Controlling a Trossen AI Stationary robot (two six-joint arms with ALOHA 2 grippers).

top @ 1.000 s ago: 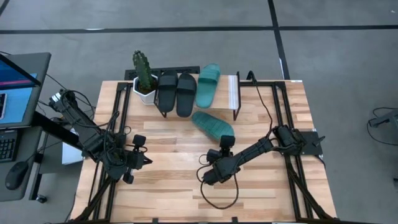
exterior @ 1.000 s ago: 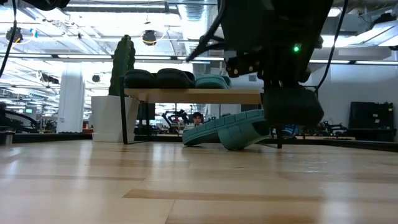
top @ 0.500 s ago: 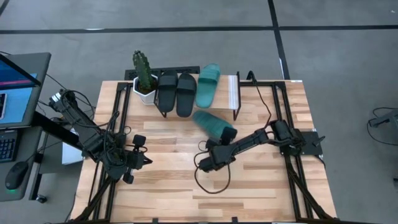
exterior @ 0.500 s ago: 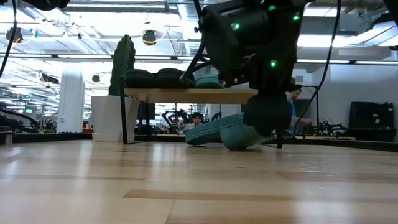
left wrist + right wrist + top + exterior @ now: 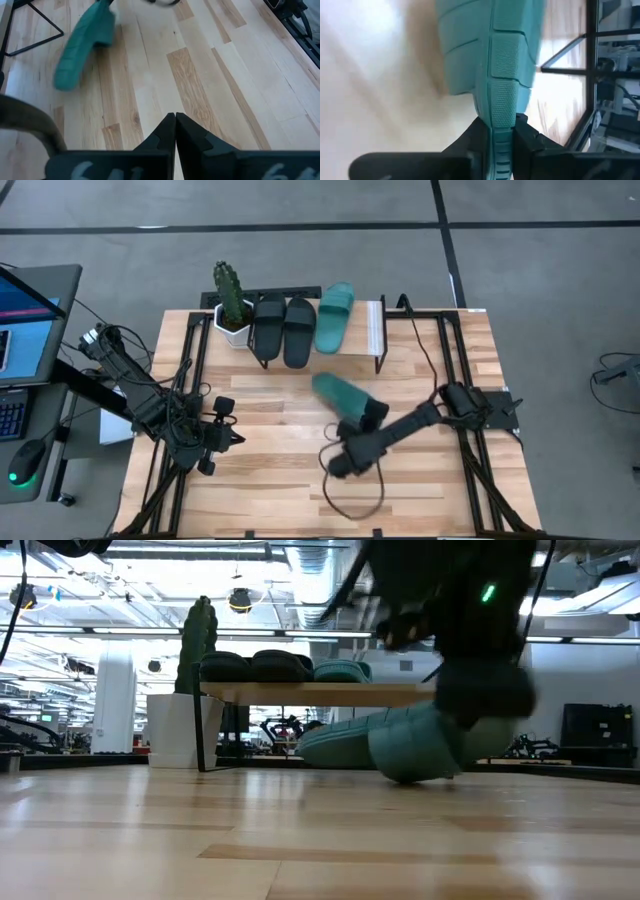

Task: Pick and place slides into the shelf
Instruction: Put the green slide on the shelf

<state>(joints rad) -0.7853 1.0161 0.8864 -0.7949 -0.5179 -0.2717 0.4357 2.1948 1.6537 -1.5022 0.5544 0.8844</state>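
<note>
Two black slides (image 5: 283, 328) and one teal slide (image 5: 334, 315) lie on the shelf (image 5: 375, 330) at the table's far edge. A second teal slide (image 5: 338, 393) is in front of the shelf, tilted with its ridged sole showing, also in the low view (image 5: 400, 740). My right gripper (image 5: 365, 416) is shut on it. My left gripper (image 5: 232, 438) hovers shut over the table's left part with nothing in it, and its closed fingers show in its wrist view (image 5: 175, 120). My right gripper pinches the teal slide's sole rim (image 5: 503, 107) between its two fingers, at the slide's near-right end. The fingers (image 5: 527, 140) slant down from the table's near right. The slide stretches away from them toward the shelf; whether it is clear of the table cannot be told.
A cactus in a white pot (image 5: 232, 305) stands at the shelf's left end. A black cable (image 5: 350, 500) loops on the table near the right arm. The shelf has bare board to the right of the teal slide (image 5: 362, 320).
My right gripper has shut on the loose teal slide and rolled its wrist. The slide, which lay sole up in front of the shelf, has tipped up on its side and shifted a little toward the table's near edge. The left arm kept still.
</note>
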